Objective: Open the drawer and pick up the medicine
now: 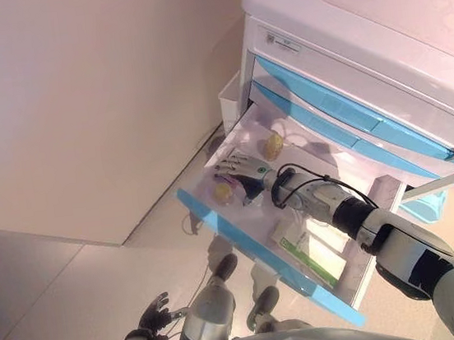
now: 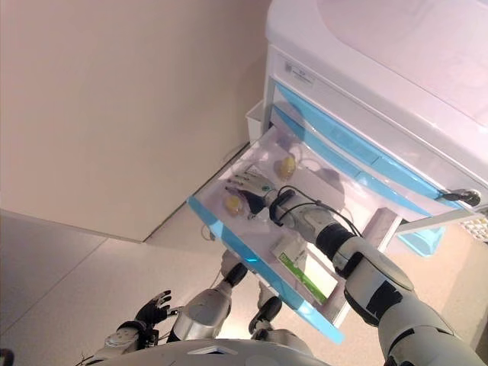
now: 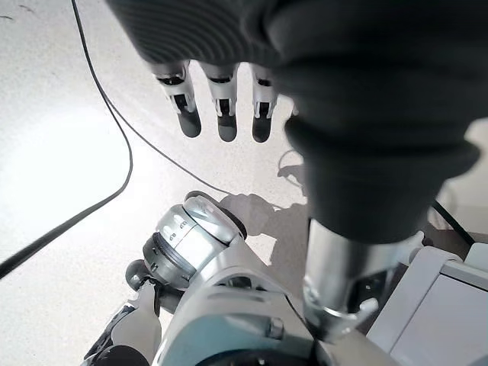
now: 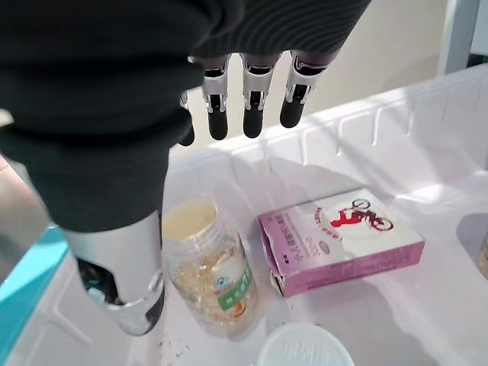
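Drawer: I am seeing the drawer standing pulled out of the white cabinet
Right hand: my right hand is hovering inside it, fingers straight and apart, holding nothing
Medicine: the pink medicine box is lying on the drawer floor just beside a clear bottle
Left hand: my left hand is hanging low over the floor, fingers relaxed

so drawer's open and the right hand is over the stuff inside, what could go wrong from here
The right hand hangs open over a clear bottle that stands upright beside a pink box. The bottle may tip when the fingers close on it. With the two so close together, the hand could also nudge or catch the box. The drawer sticks far out, so pressing down might make it shift.
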### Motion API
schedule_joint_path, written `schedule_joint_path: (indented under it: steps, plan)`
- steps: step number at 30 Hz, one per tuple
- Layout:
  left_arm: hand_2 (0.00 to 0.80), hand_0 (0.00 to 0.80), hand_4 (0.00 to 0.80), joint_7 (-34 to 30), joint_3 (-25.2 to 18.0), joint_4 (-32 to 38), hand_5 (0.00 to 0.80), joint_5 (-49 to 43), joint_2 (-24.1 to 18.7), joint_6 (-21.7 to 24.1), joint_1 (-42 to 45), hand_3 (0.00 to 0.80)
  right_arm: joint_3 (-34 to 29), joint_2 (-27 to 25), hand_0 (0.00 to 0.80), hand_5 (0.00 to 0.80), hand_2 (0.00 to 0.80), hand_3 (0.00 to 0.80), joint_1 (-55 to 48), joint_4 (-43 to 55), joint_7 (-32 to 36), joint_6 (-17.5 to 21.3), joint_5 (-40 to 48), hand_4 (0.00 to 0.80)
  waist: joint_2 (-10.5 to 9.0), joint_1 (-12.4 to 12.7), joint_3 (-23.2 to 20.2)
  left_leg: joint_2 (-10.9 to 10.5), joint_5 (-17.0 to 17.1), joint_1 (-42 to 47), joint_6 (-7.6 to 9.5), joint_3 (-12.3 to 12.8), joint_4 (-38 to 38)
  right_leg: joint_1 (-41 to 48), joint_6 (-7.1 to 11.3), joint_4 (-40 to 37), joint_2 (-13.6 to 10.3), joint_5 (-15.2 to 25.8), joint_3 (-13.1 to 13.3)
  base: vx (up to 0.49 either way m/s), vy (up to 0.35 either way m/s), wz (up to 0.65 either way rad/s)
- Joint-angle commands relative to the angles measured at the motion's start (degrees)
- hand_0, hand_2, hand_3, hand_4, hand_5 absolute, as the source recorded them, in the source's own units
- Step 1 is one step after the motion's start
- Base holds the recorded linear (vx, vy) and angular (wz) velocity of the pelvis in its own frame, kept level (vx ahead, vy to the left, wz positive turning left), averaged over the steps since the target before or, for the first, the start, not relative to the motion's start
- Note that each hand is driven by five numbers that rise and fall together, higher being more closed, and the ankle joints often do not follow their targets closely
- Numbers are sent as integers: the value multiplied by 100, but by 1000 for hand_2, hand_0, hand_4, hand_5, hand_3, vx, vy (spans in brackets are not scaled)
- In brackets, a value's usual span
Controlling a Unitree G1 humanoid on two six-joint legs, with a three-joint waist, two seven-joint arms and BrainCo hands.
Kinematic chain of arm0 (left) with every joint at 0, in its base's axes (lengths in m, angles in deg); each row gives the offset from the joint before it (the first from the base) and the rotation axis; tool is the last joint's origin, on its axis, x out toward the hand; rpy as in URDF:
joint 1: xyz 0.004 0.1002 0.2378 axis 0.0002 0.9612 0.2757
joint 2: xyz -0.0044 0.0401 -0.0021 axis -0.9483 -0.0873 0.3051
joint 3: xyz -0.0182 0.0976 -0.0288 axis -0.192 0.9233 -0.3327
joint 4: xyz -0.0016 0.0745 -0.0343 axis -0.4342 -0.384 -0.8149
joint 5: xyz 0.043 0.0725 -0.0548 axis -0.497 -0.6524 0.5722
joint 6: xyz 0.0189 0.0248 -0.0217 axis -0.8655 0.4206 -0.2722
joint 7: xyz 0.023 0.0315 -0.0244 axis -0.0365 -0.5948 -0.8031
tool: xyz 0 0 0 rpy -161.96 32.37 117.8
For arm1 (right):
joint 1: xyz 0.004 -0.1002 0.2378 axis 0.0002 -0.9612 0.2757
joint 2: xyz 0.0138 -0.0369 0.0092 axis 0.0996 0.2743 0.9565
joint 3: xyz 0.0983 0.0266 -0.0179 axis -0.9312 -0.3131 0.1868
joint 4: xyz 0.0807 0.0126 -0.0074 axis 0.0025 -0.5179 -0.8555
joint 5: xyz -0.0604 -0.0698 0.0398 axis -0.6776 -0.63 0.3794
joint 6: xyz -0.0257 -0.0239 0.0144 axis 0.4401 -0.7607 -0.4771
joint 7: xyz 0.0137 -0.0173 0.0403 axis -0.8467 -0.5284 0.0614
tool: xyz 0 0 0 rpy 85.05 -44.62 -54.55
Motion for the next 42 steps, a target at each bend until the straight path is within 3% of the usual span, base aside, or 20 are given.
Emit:
schedule_joint_path:
  steps: [1,42]
  plan:
    - [0,0,0,14,272,3,0,-130,-161,59,-61,0,247,167,0,0,0,0,491,-2,-249,-2,71,0,-67,115,19,-346,-295,123,180,199,-152,-2,157,602,-31,-314,296,0,0,0]
    - [0,0,0,50,433,157,0,25,-247,58,-281,0,369,509,0,0,0,0,671,-470,-468,20,84,0,-128,210,303,-365,-254,-37,251,202,-185,-195,202,638,-43,-247,268,0,0,0]
